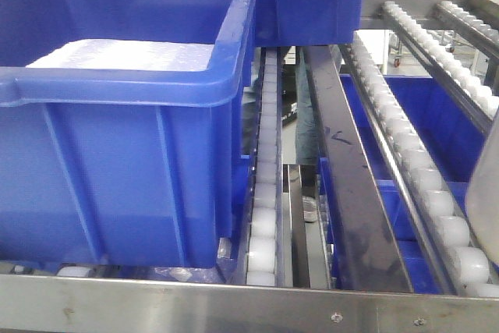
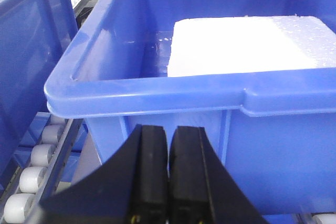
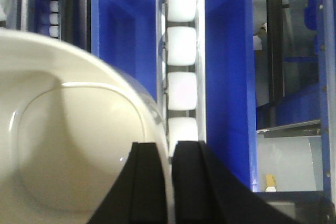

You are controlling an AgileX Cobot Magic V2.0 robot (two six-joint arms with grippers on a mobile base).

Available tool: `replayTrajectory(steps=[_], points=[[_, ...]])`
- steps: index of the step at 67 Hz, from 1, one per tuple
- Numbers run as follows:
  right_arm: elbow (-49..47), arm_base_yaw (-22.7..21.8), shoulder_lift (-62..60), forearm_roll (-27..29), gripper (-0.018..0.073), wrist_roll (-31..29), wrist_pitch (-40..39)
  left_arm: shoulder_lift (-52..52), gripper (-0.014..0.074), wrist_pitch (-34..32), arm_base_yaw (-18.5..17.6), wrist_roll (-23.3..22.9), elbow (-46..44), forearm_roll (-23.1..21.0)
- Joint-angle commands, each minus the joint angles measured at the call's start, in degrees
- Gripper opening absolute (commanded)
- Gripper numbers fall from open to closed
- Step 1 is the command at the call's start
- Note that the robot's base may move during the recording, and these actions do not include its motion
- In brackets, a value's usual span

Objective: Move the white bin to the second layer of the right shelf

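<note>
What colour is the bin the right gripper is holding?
Glossy cream-white, plain; the white bin shows best in the right wrist view, its wall between the right gripper fingers.

This looks like a warehouse or factory storage area, fitted out with flow racks rather than ordinary shelves. Long tracks of small white rollers point(image 1: 405, 146) run between dark metal rails point(image 1: 351, 169) on a steel frame point(image 1: 234, 302), and large blue plastic crates point(image 1: 125, 138) sit on them, with more blue crates point(image 3: 228, 66) on the tier below. Further roller racks point(image 1: 460, 21) stand in the background over a pale bare floor.
</note>
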Motion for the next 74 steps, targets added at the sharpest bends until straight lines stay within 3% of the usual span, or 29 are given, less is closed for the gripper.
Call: replayTrajectory(steps=[1, 9, 19, 45, 52, 61, 74], points=[[-1.58, -0.03, -0.42, 1.54, 0.0245, -0.61, -2.94, -0.79, 0.0085, -4.99, -0.29, -0.3, 2.11, 0.0], [-1.7, -0.03, -0.48, 1.54, 0.0347, -0.61, -2.87, -0.79, 0.0085, -4.99, -0.29, -0.3, 2.11, 0.0], [-2.45, -0.03, -1.92, 1.54, 0.0343, -0.61, -2.43, -0.79, 0.0085, -4.99, -0.29, -0.3, 2.11, 0.0], [-9.1, -0.03, -10.53, 1.36, 0.0337, -0.67, 8.8, -0.79, 0.0085, -4.99, -0.29, -0.3, 2.11, 0.0], [-8.98, -0.03, -13.99, 1.5, 0.026, -0.67, 10.85, -0.79, 0.0085, -4.99, -0.29, -0.3, 2.11, 0.0], [-7.72, -0.03, -19.77, 2.74, 0.0046, -0.78, 10.33, -0.79, 0.0085, -4.99, -0.29, -0.3, 2.11, 0.0], [0.16, -0.03, -31.52, 7.09, 0.0057, -0.78, 9.71, -0.79, 0.0085, -4.99, -0.29, -0.3, 2.11, 0.0]])
